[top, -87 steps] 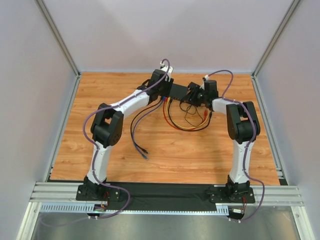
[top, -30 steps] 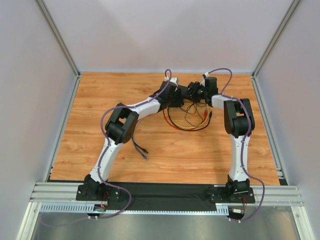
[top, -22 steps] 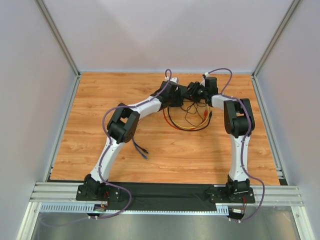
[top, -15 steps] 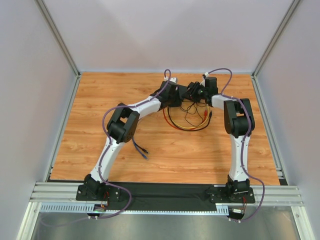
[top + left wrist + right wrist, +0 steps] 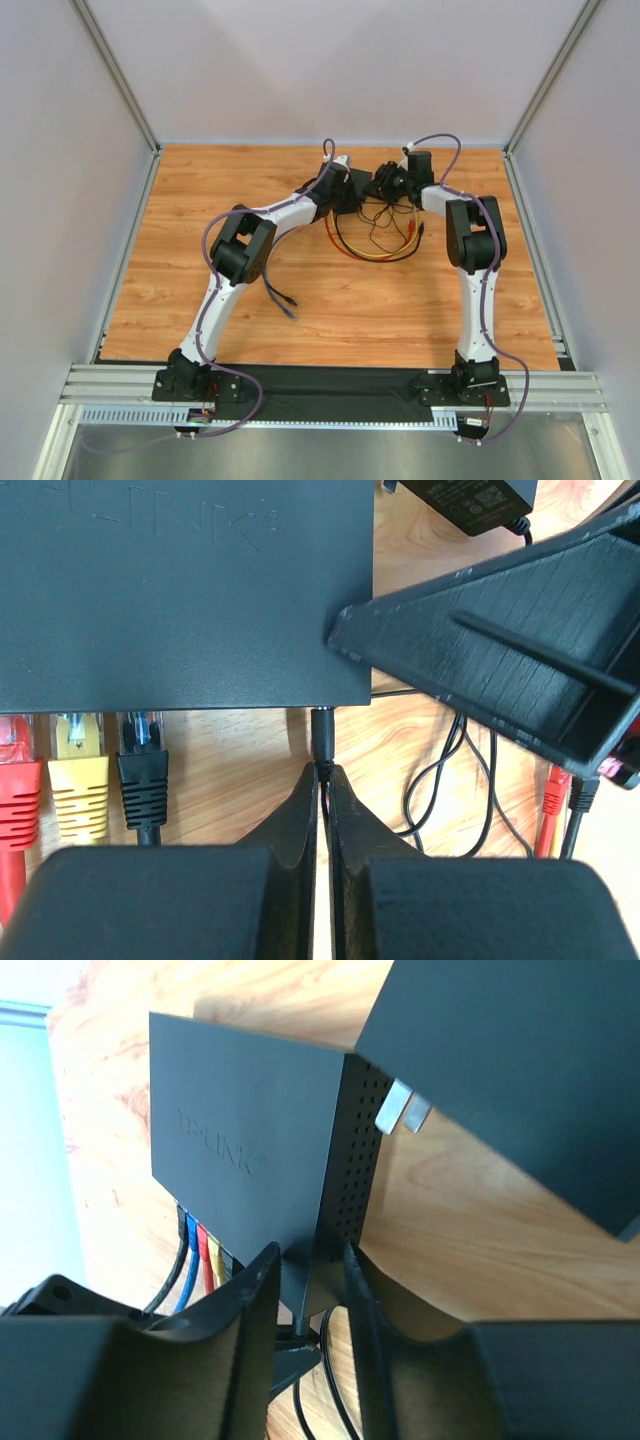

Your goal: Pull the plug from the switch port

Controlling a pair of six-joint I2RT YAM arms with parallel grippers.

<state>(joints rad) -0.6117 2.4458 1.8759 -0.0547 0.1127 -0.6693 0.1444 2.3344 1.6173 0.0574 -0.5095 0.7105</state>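
Note:
The switch is a flat black box with red, yellow and black cable plugs along its near side. A small black round plug sits in a port near its right corner. My left gripper is shut on the rear of that plug, where its thin wire starts. My right gripper is part open around the switch's corner, one finger on each face. From above, both grippers meet at the switch at the table's far middle.
A black power adapter with metal prongs lies just beyond the switch, also seen as the adapter. Red and yellow cables loop toward me with thin black wire. A loose cable end lies at middle left.
My left gripper's jaws have shut onto the plug's rear. Earlier the left arm swung right along the switch to this corner. The right gripper stays at the switch.

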